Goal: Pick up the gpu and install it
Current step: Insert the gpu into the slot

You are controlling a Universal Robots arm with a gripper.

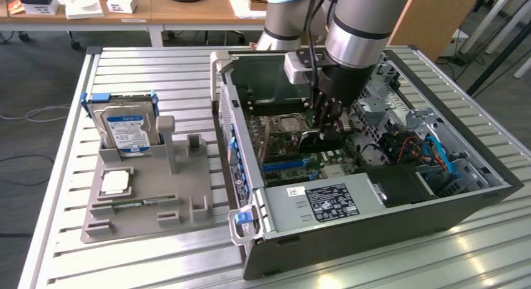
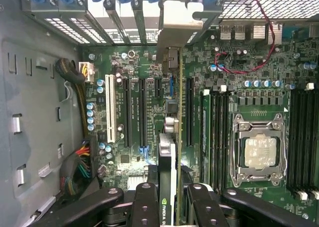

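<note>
- Black fingers [image 2: 144, 204] of the gripper [image 2: 168, 207], closest to the wrist camera, pinch the gpu [image 2: 167, 152] from both sides. The card stands on edge between them.
- At the exterior view's left, a grey holder [image 1: 141, 196] sits on the slatted table [image 1: 66, 239], with a hard drive [image 1: 126, 130] upright in it, well apart from the work.
- Further right stands the open computer case [image 1: 349, 239], and the arm [image 1: 361, 34] reaches down into it.
- Inside the case, the gpu runs across the motherboard [image 2: 134, 62] along the row of expansion slots [image 2: 126, 112]. Its metal bracket [image 2: 177, 25] is up at the case's rear openings, and the CPU socket [image 2: 259, 150] lies off to 1 side.
- Judgement: the pick-up looks done and the install step is in hand. Whether the card's edge has entered a slot cannot be told.
- Judgement: seating calls for the lower edge lined up with 1 long slot, the bracket in its rear opening, and a straight, even press down.
</note>
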